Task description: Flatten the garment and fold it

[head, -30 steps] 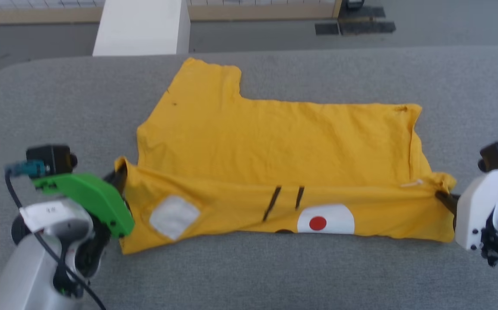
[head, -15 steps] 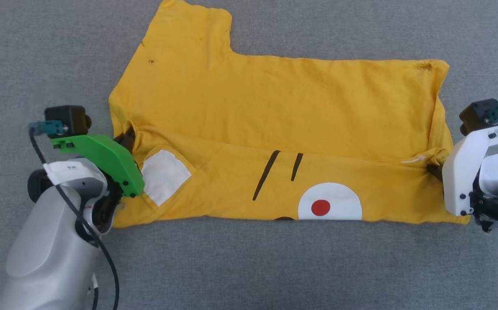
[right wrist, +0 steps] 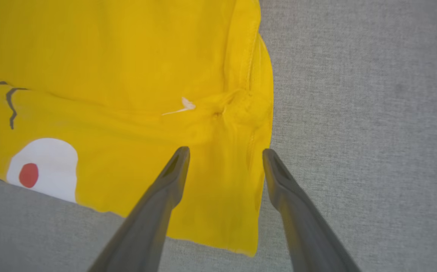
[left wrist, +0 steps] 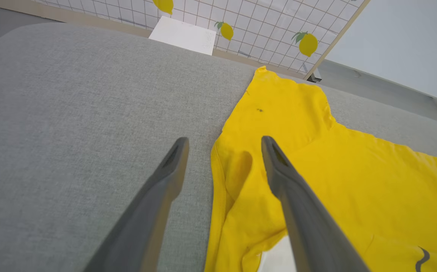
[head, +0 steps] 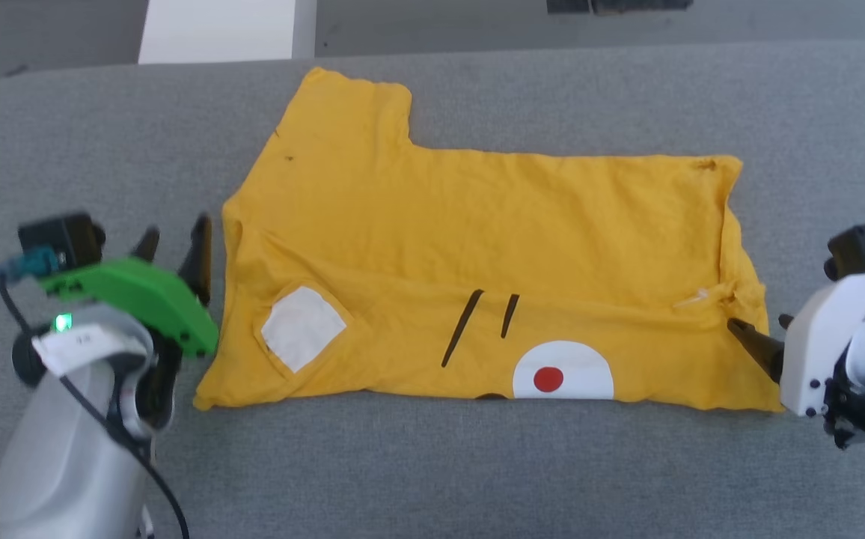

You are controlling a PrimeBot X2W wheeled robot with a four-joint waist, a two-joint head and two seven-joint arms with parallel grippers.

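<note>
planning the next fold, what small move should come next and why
Probably reach the left gripper to the far sleeve jutting out and fold it in: the near strip of the shirt already lies folded over, while the right gripper, like the left, stands open.

Bright, even, diffuse light covers the grey fabric-covered bench (head: 432, 464); the mustard-yellow cotton T-shirt (head: 477, 247) casts only a thin soft shadow. The wrist views bow at their edges, the long dark fingers (left wrist: 152, 211) blurring toward the bottom.
</note>
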